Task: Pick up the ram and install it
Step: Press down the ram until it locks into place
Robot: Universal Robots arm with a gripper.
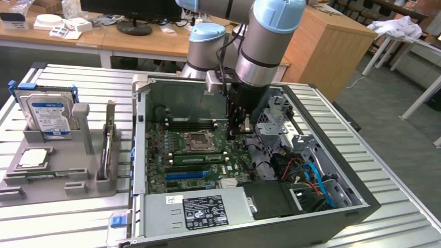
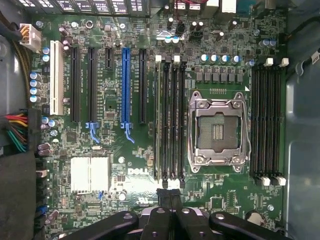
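- Exterior view: your arm reached down into the open computer case (image 1: 310,221) on the slatted table (image 1: 62,225). The hand (image 1: 238,130) was low over the motherboard (image 1: 155,155), to the exterior view's right of the CPU socket (image 1: 200,140).
- The hand's fingers were pressed fully together with nothing between them. In the wrist view you could see the closed fingertips (image 2: 168,197) meeting just past the end of a bank of memory slots (image 2: 170,120), apart from the board.
- The ram (image 1: 196,158) showed as a slim green stick lying along the slot bank between the CPU socket and the blue expansion slot (image 1: 185,174). It appeared seated there, well clear of the hand. From the wrist view you could not tell which slot of that bank it filled.
- The CPU socket was empty, with its metal frame around it.
- At the exterior view's left, a gray fixture (image 1: 65,178) on the table held a silver hard drive (image 1: 47,114) upright and a dark expansion card (image 1: 108,147) standing on edge.
- A power supply (image 1: 200,209) sat at the near end of the case.
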